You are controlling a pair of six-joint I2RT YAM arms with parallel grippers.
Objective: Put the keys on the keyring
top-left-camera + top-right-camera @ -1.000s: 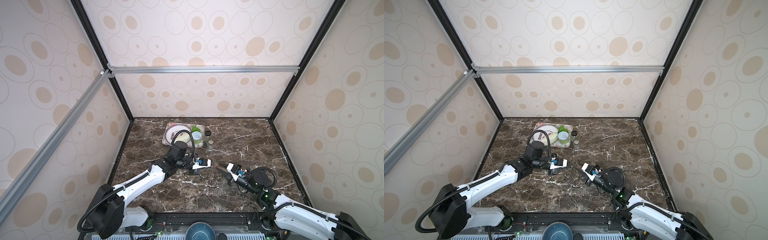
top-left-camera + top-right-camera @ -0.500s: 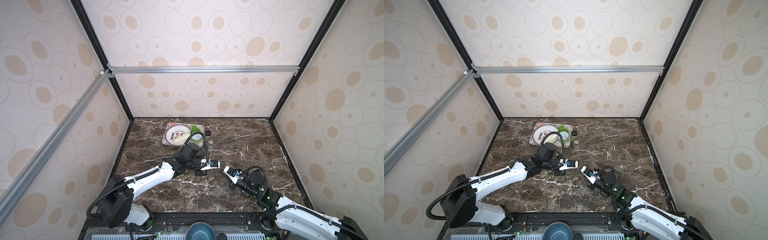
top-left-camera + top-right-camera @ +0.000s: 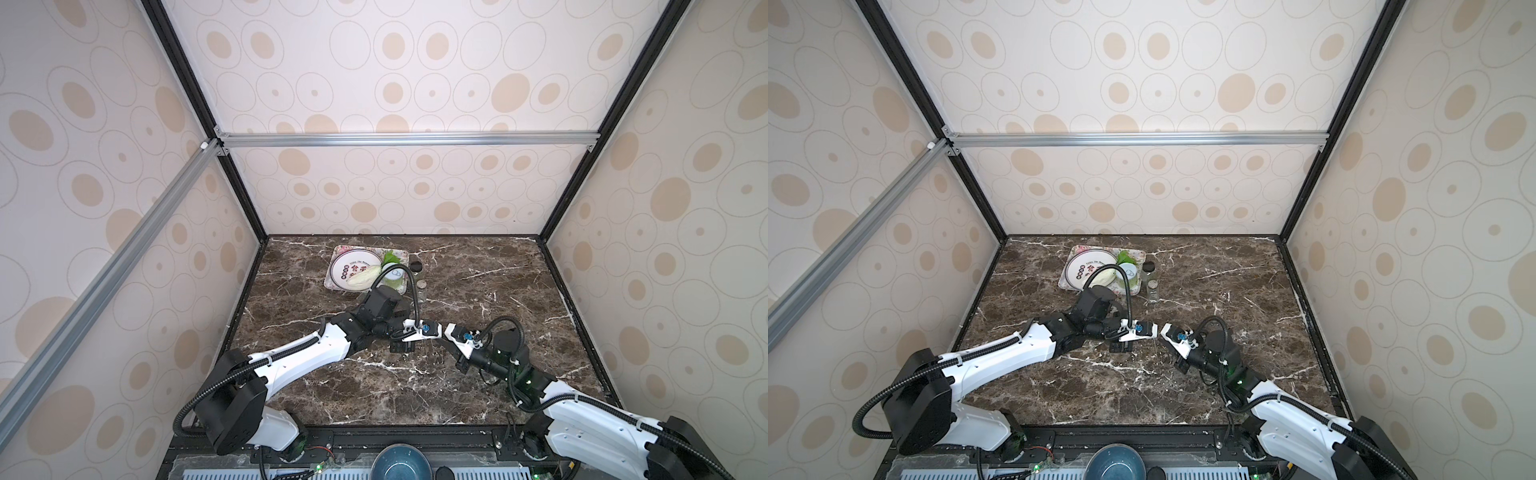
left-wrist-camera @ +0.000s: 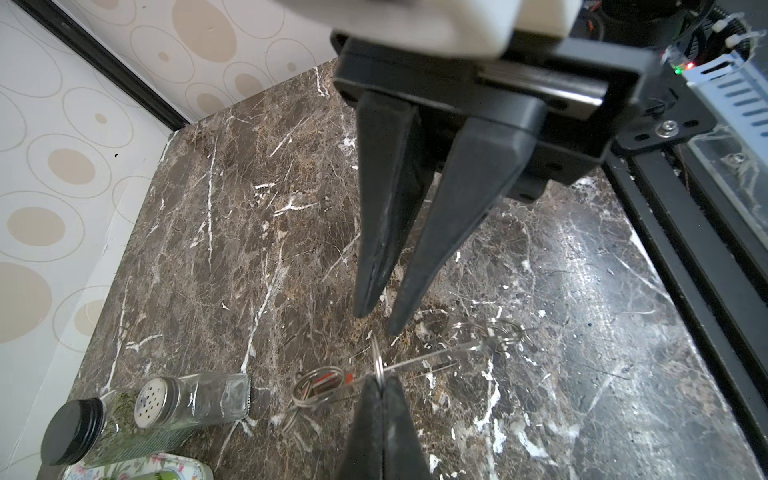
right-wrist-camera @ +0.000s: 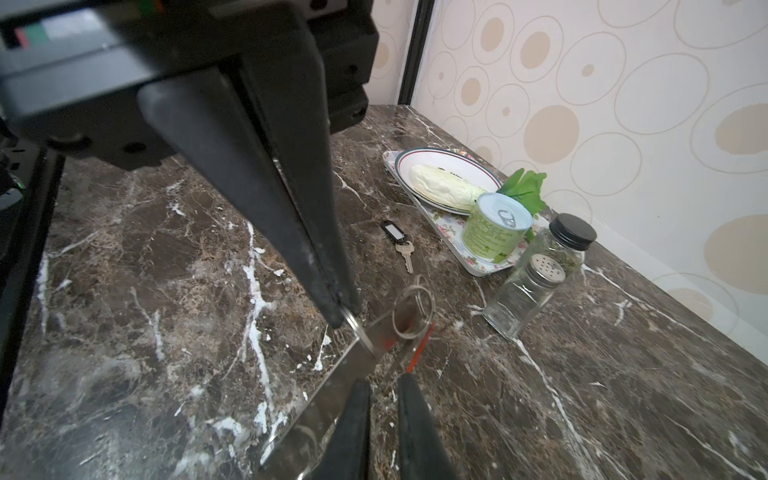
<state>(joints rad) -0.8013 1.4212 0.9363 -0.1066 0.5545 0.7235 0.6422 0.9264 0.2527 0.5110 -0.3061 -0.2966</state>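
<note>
Left gripper point(image 4: 376, 381) clamped on keyring point(image 4: 376, 358), right gripper point(image 4: 377, 321) slightly parted, empty; both drawn closer

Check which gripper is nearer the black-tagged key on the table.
Left. The left gripper, shut on a metal ring, is well above and away from the black-tagged key; the right gripper is farther back, past that ring.

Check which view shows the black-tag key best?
Right wrist view: the black-tag key lies unobstructed on the table near the tray, tag and blade both clear. The left wrist view does not show it. In both top views it cannot be made out.
</note>
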